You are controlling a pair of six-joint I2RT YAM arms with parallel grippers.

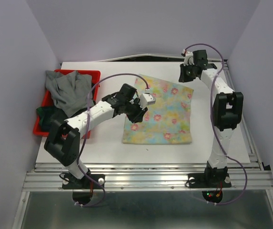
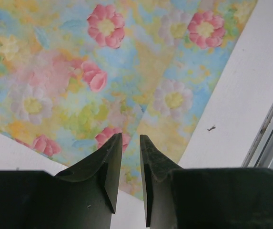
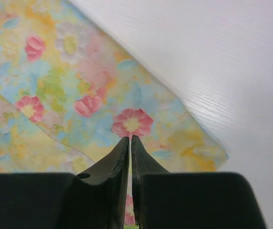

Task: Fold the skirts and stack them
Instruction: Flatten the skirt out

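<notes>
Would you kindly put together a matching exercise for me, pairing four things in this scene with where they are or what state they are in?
Things:
1. floral skirt
2. grey skirt
3. red bin
4. right gripper

Place or state:
A. nearly shut
B. at the left edge of the table
C. spread flat in the middle
D. heaped in the red bin

Pairs: 1-C, 2-D, 3-B, 4-A
</notes>
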